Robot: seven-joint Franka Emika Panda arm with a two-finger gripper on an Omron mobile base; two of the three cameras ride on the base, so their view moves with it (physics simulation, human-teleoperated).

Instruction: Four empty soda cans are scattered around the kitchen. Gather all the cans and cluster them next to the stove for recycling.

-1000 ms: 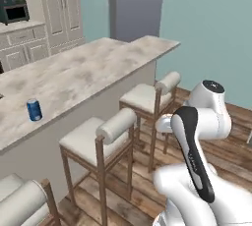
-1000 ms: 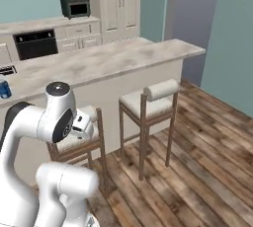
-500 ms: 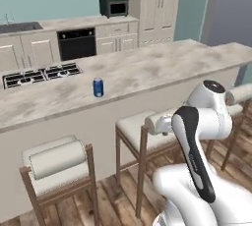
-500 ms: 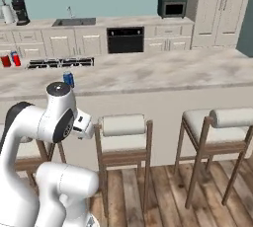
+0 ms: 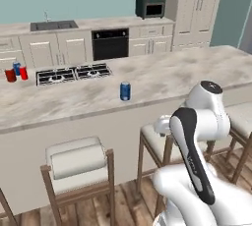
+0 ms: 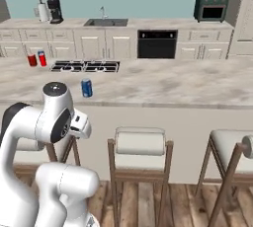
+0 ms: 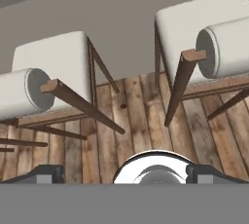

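Note:
A blue soda can point(image 5: 125, 91) point(image 6: 87, 88) stands alone on the marble island, toward its near edge and to the right of the stove point(image 5: 74, 73) point(image 6: 86, 66). Left of the stove stand three more cans close together: two red ones point(image 5: 10, 75) point(image 5: 23, 72) and a blue one point(image 5: 16, 68); the right base view shows red cans point(image 6: 32, 60) there. My arm is folded in front of the island, well short of the lone can. In the hand view my gripper point(image 7: 125, 175) is open, holds nothing, and points down at the stools and floor.
Padded wooden bar stools point(image 5: 78, 161) point(image 6: 140, 144) point(image 7: 53, 89) line the island's near side between me and the counter. The back wall has a sink point(image 6: 106, 22), a black oven point(image 5: 110, 44), a toaster oven point(image 5: 150, 5) and a coffee maker point(image 6: 53, 9). Wood floor point(image 7: 141, 116) lies below.
The whole picture has swung: the base has turned, so the island now faces me square on, with stove and back wall in view. The arm's pose and the open gripper are unchanged.

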